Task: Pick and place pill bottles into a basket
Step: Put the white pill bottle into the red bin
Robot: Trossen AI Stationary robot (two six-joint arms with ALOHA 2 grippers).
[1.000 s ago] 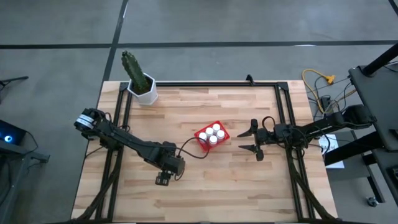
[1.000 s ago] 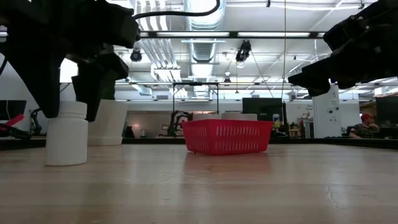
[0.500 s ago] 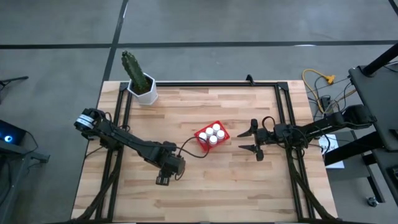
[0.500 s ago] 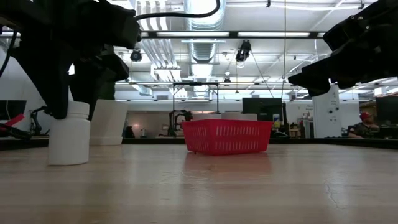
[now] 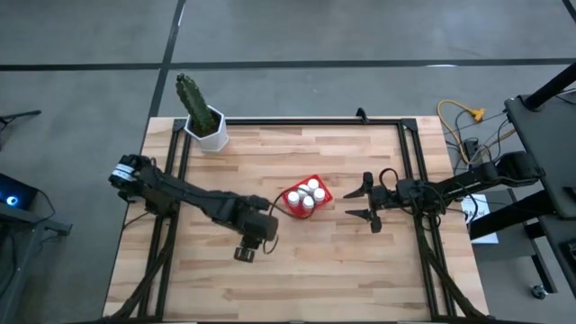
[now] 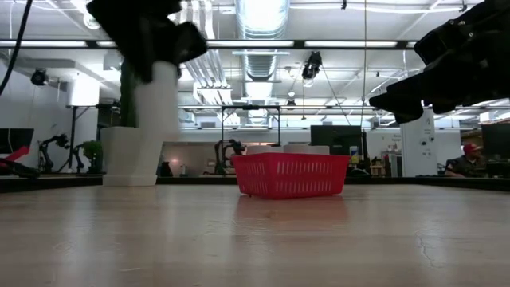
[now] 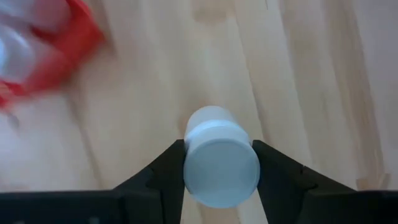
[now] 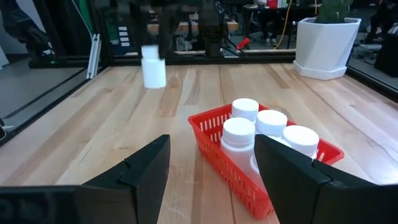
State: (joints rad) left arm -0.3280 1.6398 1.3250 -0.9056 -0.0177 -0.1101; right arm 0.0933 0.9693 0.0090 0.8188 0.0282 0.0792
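Wooden table (image 5: 360, 261): red basket (image 5: 306, 197) holds bottles (image 8: 270, 124).

Two dark jointed arms, black cables

I am holding a white pill bottle (image 6: 158, 112) in my left gripper (image 6: 147, 40), clear above the wooden desk (image 6: 255, 239), with the fingers closing on its top end. Behind it the white plant pot (image 6: 123, 155) is standing on the desk. The red basket (image 6: 291, 175) is sitting farther along, white caps (image 6: 287, 148) showing over its rim. My right gripper (image 6: 446, 60) is hanging high beyond the basket, holding nothing.
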